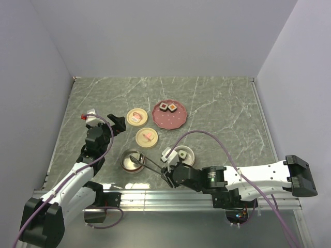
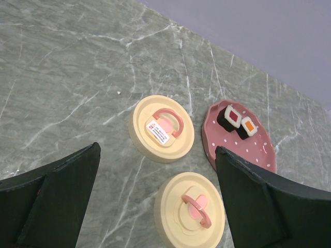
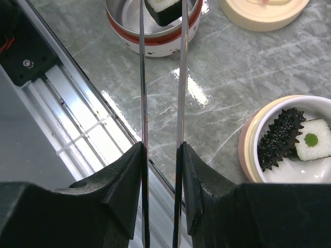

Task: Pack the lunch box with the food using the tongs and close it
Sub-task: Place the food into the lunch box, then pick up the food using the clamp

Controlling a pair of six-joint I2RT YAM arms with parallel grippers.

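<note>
**Tongs lowering a sushi piece into a steel lunch box tier**

The right gripper point(image 3: 161, 151) is partly open around the tongs point(image 3: 181, 77), easing its squeeze on the two slim metal arms. At their far tips the tongs pinch a dark-sided sushi piece point(image 3: 164, 11) with a pale top. It sits over the open mouth of a round steel tier point(image 3: 155, 44) with a red band, near the table's front edge. Whether the piece touches the bottom cannot be told.

Just right of it, a second tier point(image 3: 248, 139) already holds a spiky dark piece point(image 3: 278, 140) and a white cube with a green centre point(image 3: 313, 139). Two rolls point(image 1: 168, 107) wait on a pink plate point(image 1: 165, 123) farther back. Two cream lids point(image 1: 137, 118) lie beside the plate.

The left gripper point(image 2: 158, 155) hangs released, jaws wide, holding nothing, to the left of the lids.

The step in hand looks like placing this piece. Next, the right gripper likely needs to keep easing its squeeze so the tongs spring apart, then lift clear and reach for the plate.
</note>
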